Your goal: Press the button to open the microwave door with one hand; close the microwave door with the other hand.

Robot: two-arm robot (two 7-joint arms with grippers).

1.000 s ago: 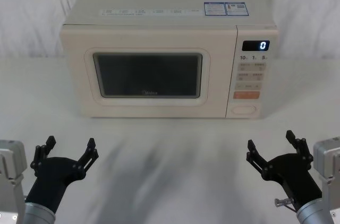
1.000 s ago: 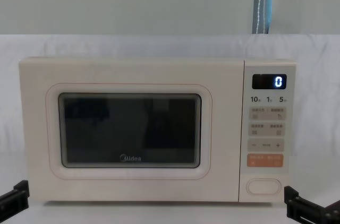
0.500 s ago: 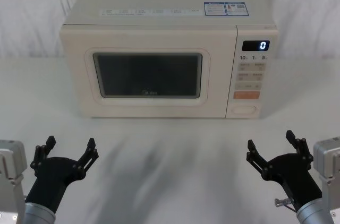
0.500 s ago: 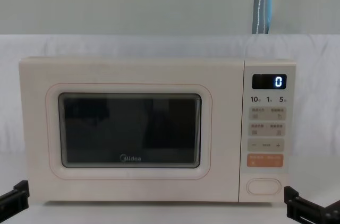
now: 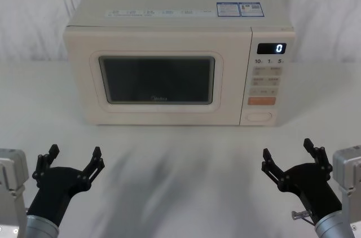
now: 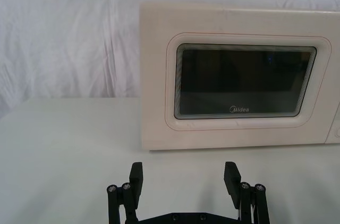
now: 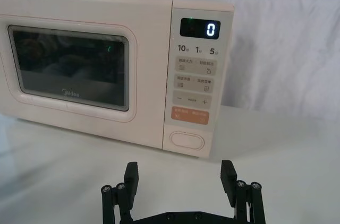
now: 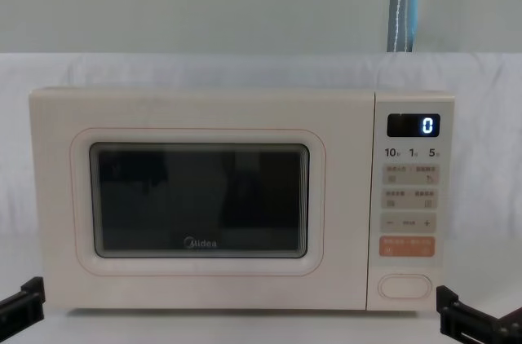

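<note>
Both grippers, left (image 5: 71, 159) and right (image 5: 290, 154), hover spread open, well short of the microwave (image 5: 169, 35). Door (image 5: 157, 80) seemingly latched. One right fingertip should probably push the button (image 5: 259, 117) squarely.

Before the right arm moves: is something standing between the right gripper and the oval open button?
Nothing visible does. The right gripper, open, hovers before the microwave; only bare white table lies between it and the oval button. The door is shut.
</note>
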